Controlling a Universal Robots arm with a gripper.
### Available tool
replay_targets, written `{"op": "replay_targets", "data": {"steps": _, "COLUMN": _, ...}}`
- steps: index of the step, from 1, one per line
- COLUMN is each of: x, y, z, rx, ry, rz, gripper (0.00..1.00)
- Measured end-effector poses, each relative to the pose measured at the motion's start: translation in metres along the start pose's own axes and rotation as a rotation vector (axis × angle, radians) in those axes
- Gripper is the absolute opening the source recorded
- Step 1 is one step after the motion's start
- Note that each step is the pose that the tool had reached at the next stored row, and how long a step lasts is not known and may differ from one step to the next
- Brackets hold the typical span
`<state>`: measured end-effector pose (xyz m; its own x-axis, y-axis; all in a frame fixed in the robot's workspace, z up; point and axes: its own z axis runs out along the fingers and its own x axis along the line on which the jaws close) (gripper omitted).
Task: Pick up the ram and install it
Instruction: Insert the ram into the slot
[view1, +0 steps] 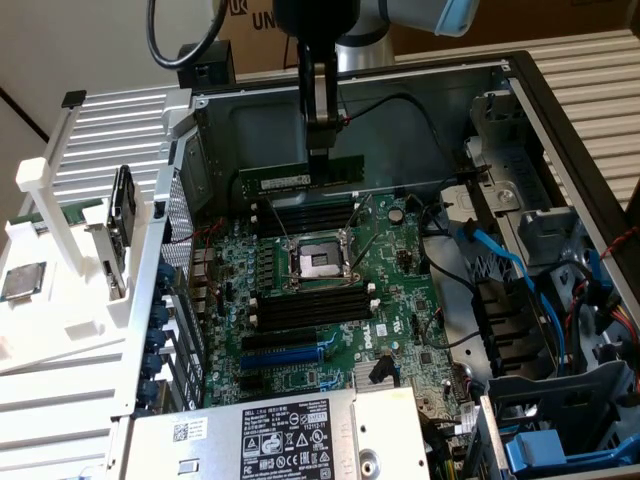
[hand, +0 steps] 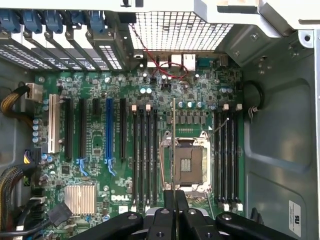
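While we hold over the open case (view1: 560, 130), these lines give our reading, view by view.

Exterior view, grip: our gripper (view1: 319, 150) is closed on the ram (view1: 300, 178), pinching its upper edge near mid-length.
Exterior view, position: the ram hangs directly below the jaws, above the motherboard (view1: 330, 300), clear of it.
Exterior view, axis: its long axis runs crosswise to the fingers and parallel to the black memory slots (view1: 305, 215) just beneath.
Exterior view, nearest target: we judge that slot bank beyond the CPU socket (view1: 318, 262) nearest; the bank (view1: 312, 308) on the socket's other side is farther.
Wrist view, grip: we see the ram (hand: 173, 145) edge-on, a thin line running out from between our fingers (hand: 170, 200).
Wrist view, relation: it appears over the socket (hand: 188, 162), between two slot banks (hand: 145, 155) (hand: 227, 155), parallel to both.
Wrist view, seating: not yet in any slot, we judge.
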<state>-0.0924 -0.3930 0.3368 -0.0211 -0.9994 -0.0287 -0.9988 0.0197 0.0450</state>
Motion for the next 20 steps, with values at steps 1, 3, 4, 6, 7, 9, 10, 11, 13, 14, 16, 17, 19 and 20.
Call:
{"op": "replay_targets", "data": {"steps": 1, "x": 0.000, "y": 0.0000, "z": 0.0012, "rx": 0.0000, "ry": 0.0000, "rz": 0.001, "gripper": 0.12}}
{"op": "replay_targets", "data": {"steps": 3, "x": 0.002, "y": -0.0003, "z": 0.0036, "rx": 0.0000, "ry": -0.0004, "rz": 0.002, "gripper": 0.12}}
{"op": "replay_targets", "data": {"steps": 4, "x": 0.004, "y": -0.0006, "z": 0.0046, "rx": -0.0001, "ry": -0.0010, "rz": 0.003, "gripper": 0.12}}
{"op": "replay_targets", "data": {"steps": 6, "x": 0.008, "y": -0.0010, "z": 0.0063, "rx": 0.0000, "ry": -0.0018, "rz": 0.003, "gripper": 0.12}}
{"op": "replay_targets", "data": {"steps": 7, "x": 0.009, "y": -0.0013, "z": 0.0067, "rx": -0.0003, "ry": -0.0018, "rz": 0.003, "gripper": 0.12}}
{"op": "replay_targets", "data": {"steps": 9, "x": 0.011, "y": -0.0023, "z": 0.0086, "rx": -0.0004, "ry": -0.0027, "rz": 0.003, "gripper": 0.12}}
{"op": "replay_targets", "data": {"steps": 10, "x": 0.011, "y": -0.0028, "z": 0.0097, "rx": -0.0004, "ry": -0.0039, "rz": 0.003, "gripper": 0.12}}
{"op": "replay_targets", "data": {"steps": 11, "x": 0.012, "y": -0.0034, "z": 0.0106, "rx": -0.0005, "ry": -0.0051, "rz": 0.004, "gripper": 0.12}}
{"op": "replay_targets", "data": {"steps": 13, "x": 0.013, "y": -0.0045, "z": 0.0119, "rx": -0.0006, "ry": -0.0102, "rz": 0.004, "gripper": 0.12}}
{"op": "replay_targets", "data": {"steps": 14, "x": 0.013, "y": -0.0048, "z": 0.0122, "rx": -0.0006, "ry": -0.0131, "rz": 0.004, "gripper": 0.12}}
{"op": "replay_targets", "data": {"steps": 16, "x": 0.016, "y": -0.0051, "z": 0.0123, "rx": -0.0008, "ry": -0.0204, "rz": 0.004, "gripper": 0.12}}
{"op": "replay_targets", "data": {"steps": 17, "x": 0.018, "y": -0.0053, "z": 0.0123, "rx": -0.0008, "ry": -0.0245, "rz": 0.004, "gripper": 0.12}}
{"op": "replay_targets", "data": {"steps": 19, "x": 0.021, "y": -0.0056, "z": 0.0123, "rx": -0.0009, "ry": -0.0335, "rz": 0.004, "gripper": 0.12}}
{"op": "replay_targets", "data": {"steps": 20, "x": 0.022, "y": -0.0058, "z": 0.0122, "rx": -0.0007, "ry": -0.0390, "rz": 0.004, "gripper": 0.12}}
